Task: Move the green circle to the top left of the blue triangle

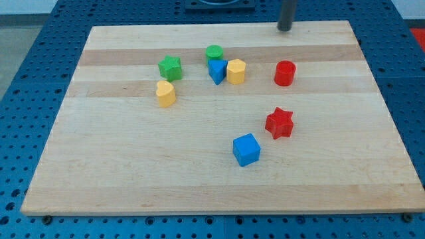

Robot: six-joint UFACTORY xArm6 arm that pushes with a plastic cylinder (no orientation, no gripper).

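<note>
The green circle (pixel 214 53) stands near the view's top centre, touching the top of the blue triangle (pixel 217 71) just below it. My tip (pixel 285 28) is at the board's top edge, well to the right of both blocks and above the red cylinder (pixel 285 73). It touches no block.
A yellow hexagon (pixel 236 71) sits against the blue triangle's right side. A green star (pixel 170 68) and a yellow block (pixel 165 93) lie to the left. A red star (pixel 279 123) and a blue cube (pixel 246 149) lie lower right. The wooden board (pixel 99 166) has blue pegboard around it.
</note>
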